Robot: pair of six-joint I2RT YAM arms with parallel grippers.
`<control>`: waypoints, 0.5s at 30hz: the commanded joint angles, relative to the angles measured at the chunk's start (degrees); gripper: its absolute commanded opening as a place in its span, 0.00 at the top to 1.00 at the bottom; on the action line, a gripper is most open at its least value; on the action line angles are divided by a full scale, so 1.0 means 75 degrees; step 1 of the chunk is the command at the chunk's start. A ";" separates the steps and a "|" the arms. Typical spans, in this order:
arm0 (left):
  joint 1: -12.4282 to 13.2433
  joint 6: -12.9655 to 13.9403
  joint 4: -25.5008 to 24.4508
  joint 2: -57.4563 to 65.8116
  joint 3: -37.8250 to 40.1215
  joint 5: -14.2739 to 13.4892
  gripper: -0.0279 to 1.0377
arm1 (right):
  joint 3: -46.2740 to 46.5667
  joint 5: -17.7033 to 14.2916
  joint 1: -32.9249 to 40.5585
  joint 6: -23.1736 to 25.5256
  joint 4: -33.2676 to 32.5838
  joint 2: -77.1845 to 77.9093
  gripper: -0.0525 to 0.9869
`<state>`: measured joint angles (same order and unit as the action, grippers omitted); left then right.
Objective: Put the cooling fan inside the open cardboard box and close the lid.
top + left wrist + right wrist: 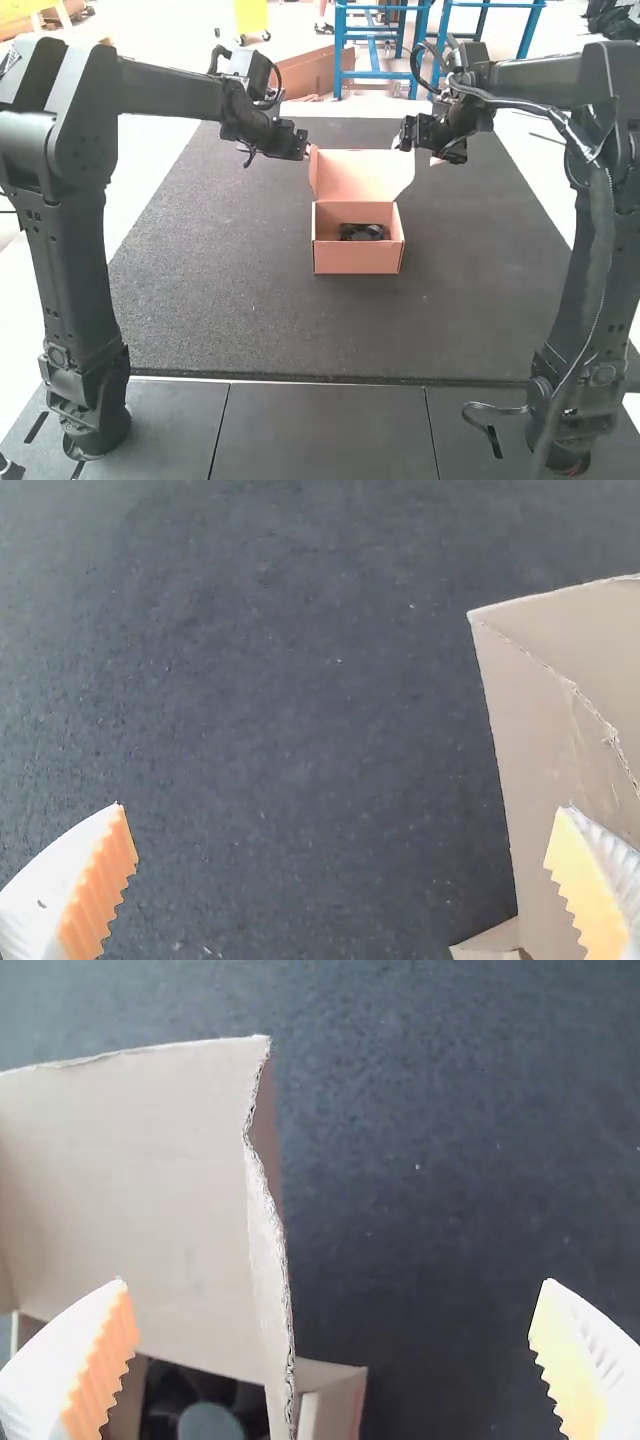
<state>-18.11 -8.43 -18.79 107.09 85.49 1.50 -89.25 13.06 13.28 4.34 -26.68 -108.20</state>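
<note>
The cardboard box (358, 252) stands open near the middle of the dark mat (200, 280) that covers the table. Its lid (360, 176) stands upright at the far side. The cooling fan (362, 232) lies flat inside the box, a black shape on its floor. It also shows below the lid's edge in the right wrist view (190, 1412).

The left tool (300, 146) hangs at the lid's upper left corner. Its 2 fingers are spread wide, and one orange pad (585, 890) sits just beside the cardboard (560, 730). The right tool (405, 134) hangs at the lid's upper right corner, also spread wide and straddling the lid's side edge (265, 1240). Neither tool pinches anything.
</note>
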 commanded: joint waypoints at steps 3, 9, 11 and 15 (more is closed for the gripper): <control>-0.0164 -0.0283 -0.0085 -0.0052 0.0202 0.0316 0.06 | -0.0182 -0.0183 0.0175 -0.0426 0.0076 0.0001 0.10; -0.0293 -0.0388 -0.0261 -0.0064 0.0226 0.0316 0.06 | -0.0170 -0.0159 0.0222 -0.0391 0.0229 -0.0034 0.20; -0.0293 -0.0400 -0.0284 -0.0064 0.0238 0.0316 0.06 | -0.0170 -0.0159 0.0233 -0.0403 0.0217 -0.0034 0.27; -0.0304 -0.0400 -0.0331 -0.0087 0.0238 0.0316 0.06 | -0.0170 -0.0112 0.0233 -0.0450 0.0182 -0.0034 0.40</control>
<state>-20.01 -10.83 -21.23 107.09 85.49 3.07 -89.25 12.45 14.20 1.65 -25.45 -108.20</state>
